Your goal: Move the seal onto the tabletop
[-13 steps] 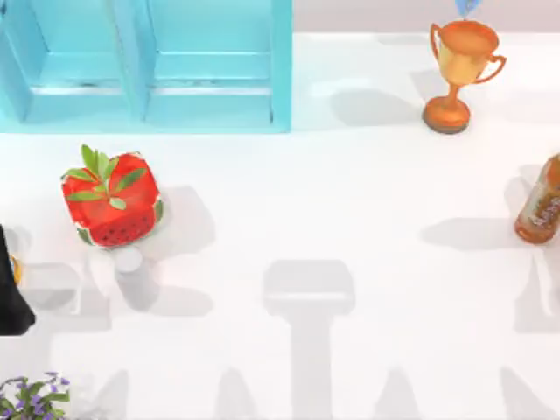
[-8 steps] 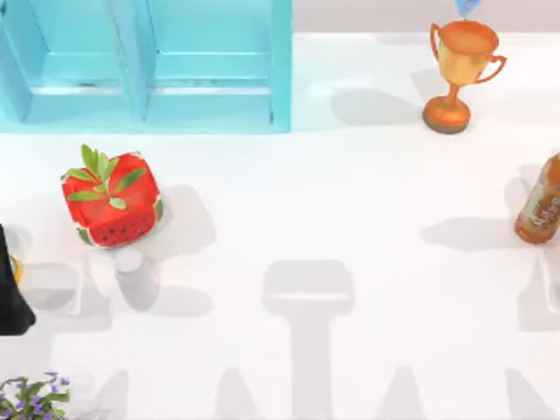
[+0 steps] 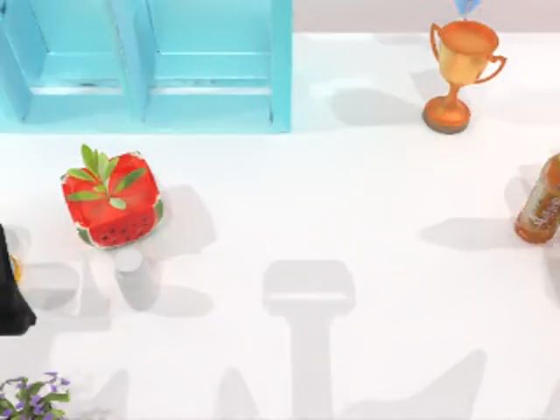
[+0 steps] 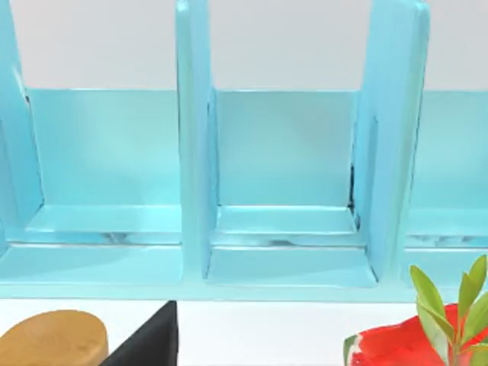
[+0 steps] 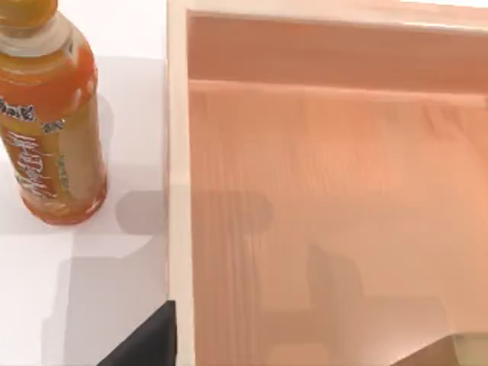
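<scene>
The seal is out of view. The white tabletop (image 3: 367, 201) spreads wide across the top view. A black edge of my left gripper (image 4: 149, 343) shows in the left wrist view, facing the turquoise cabinet (image 4: 282, 191), whose visible shelves are bare. In the right wrist view, a black edge of my right gripper (image 5: 149, 339) sits over the tabletop (image 5: 91, 305), beside the rim of a pale wooden tray (image 5: 320, 191), with the orange-brown bottle (image 5: 49, 122) close by.
The turquoise cabinet (image 3: 144, 66) stands at the back left. A watermelon cube (image 3: 112, 199) and a small white cylinder (image 3: 129, 261) sit at the left. A trophy (image 3: 459, 74) is back right, the bottle (image 3: 541, 203) at the right edge, a plant (image 3: 33, 398) front left.
The arm shadows at the front right of the table have shifted and slanted. No object has moved.
</scene>
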Tool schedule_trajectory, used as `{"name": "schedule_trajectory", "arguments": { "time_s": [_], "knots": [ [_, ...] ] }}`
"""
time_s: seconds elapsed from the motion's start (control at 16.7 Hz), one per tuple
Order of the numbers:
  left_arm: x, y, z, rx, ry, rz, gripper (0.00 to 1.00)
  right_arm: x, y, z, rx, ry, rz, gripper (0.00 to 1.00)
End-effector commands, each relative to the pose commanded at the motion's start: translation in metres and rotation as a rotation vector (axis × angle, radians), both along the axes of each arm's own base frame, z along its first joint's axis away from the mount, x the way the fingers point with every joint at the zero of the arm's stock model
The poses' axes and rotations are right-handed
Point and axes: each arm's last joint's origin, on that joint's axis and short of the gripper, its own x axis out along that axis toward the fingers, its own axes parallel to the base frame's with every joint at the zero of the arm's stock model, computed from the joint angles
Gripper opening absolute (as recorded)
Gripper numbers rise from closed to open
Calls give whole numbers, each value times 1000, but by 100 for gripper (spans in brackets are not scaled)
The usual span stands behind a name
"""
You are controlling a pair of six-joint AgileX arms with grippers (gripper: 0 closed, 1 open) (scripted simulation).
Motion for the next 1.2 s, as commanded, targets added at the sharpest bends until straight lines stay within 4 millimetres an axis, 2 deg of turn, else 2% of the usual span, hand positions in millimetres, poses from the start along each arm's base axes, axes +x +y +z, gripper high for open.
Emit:
{"name": "schedule_trajectory", "arguments": {
  "time_s": [0.3,0.66,0.9,1.2],
  "knots": [
    [0,0,0,0,0,0,100,57,-41,20,36,449,-31,100],
    [0,0,0,0,0,0,100,108,-96,11,150,816,-14,100],
    [0,0,0,0,0,0,100,120,-114,6,194,907,-3,100],
    [0,0,0,0,0,0,100,120,-113,6,192,907,0,100]
  ]
}}
